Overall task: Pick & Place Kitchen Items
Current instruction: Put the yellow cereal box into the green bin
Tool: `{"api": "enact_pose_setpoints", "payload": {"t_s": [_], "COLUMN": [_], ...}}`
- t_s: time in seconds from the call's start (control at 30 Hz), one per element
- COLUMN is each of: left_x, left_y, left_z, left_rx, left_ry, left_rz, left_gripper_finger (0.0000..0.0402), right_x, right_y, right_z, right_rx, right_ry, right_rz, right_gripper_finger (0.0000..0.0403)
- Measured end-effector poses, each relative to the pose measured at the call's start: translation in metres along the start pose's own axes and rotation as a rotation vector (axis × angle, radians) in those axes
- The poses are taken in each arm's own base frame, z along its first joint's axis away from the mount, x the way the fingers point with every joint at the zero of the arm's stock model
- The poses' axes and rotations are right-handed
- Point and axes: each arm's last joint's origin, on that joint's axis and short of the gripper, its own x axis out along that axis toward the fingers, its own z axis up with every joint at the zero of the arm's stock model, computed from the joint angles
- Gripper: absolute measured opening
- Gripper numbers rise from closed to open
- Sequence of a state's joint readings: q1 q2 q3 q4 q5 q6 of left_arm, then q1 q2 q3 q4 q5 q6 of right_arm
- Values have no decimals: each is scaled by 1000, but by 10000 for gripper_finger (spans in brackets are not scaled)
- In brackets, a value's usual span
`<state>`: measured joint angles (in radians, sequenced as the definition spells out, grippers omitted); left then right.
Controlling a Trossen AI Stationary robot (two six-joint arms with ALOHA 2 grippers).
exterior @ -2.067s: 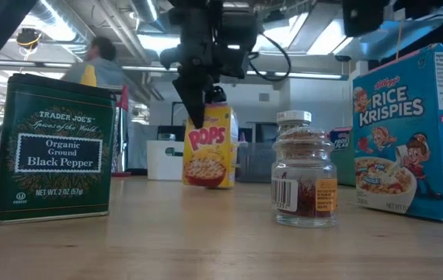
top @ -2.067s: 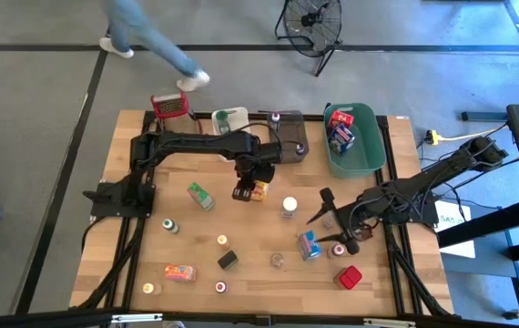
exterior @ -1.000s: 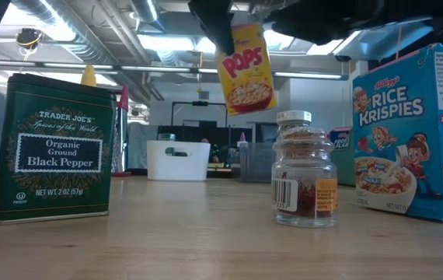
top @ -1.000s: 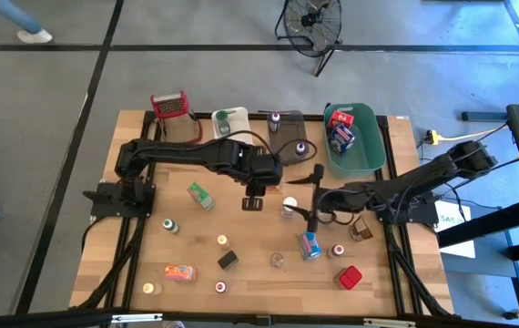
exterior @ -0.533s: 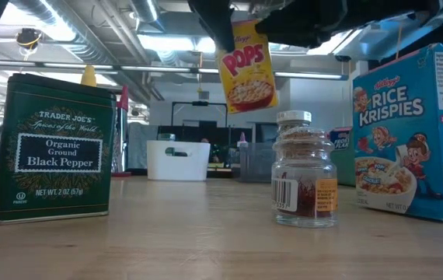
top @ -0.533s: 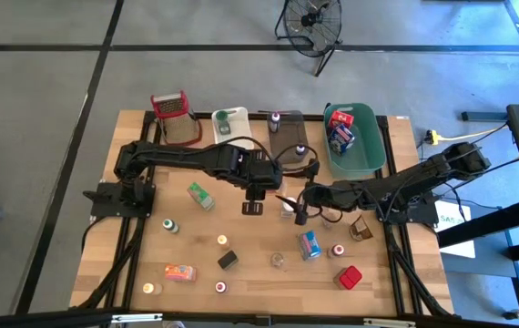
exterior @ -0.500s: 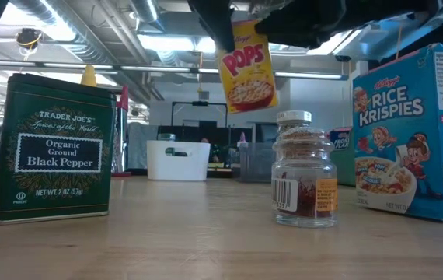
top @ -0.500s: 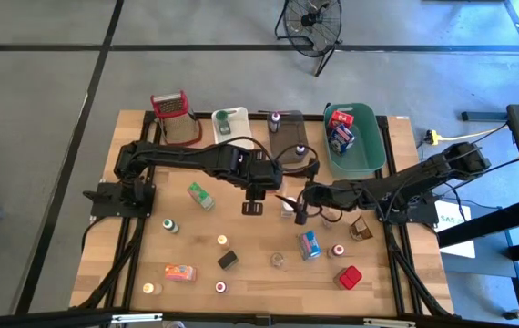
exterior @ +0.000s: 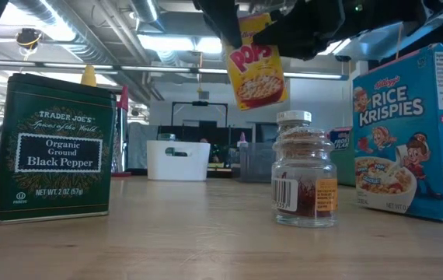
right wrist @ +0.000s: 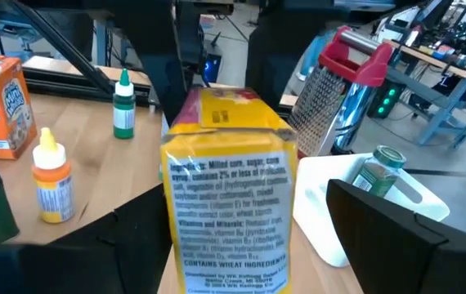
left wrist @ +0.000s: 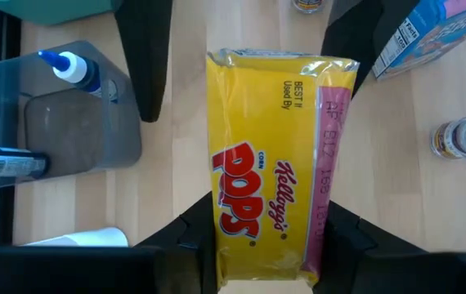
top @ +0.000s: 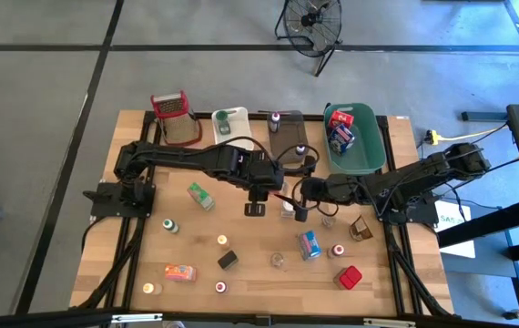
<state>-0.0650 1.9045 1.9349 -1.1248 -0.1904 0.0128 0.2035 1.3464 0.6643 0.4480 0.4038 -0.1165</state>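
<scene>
The left gripper (top: 258, 196) hangs over the middle of the table (top: 241, 273) in the high view, clamped on the yellow Corn Pops box (top: 269, 189); the right gripper (top: 301, 195) sits just beside it with its fingers spread apart, and a spice jar (top: 288, 209) stands just under the two.

In the low view the box (exterior: 257, 70) hangs tilted in the air below the dark arms, above and beside that spice jar (exterior: 305, 171).

The left wrist view shows the box (left wrist: 272, 159) between that arm's own fingers (left wrist: 200, 237), with wood beneath.

The right wrist view shows the box's (right wrist: 229, 200) side panel directly ahead between the spread fingers (right wrist: 396, 237).
</scene>
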Motion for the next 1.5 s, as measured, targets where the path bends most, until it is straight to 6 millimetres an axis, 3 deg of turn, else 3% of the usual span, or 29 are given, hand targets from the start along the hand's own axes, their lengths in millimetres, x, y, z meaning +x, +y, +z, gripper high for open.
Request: {"api": "enact_pose_setpoints", "payload": {"t_s": [0.23,0.8,1.07,1.5], "left_x": [0,0,0,0], "left_y": [0,0,1,2], "left_z": [0,0,0,0], "left_rx": [0,-1,-1,18], "left_ry": [0,0,0,-2], "left_rz": [0,0,18,58], "left_gripper_finger": [127,127,130,209], "right_x": [1,2,2,2], "right_y": [-1,-3,-3,-3], "right_z": [-1,-2,-3,-5], "right_rx": [-9,-6,-2,-5], "right_ry": [-4,14,15,35], "right_rz": [74,75,75,73], "right_gripper_finger": [298,176,145,142]}}
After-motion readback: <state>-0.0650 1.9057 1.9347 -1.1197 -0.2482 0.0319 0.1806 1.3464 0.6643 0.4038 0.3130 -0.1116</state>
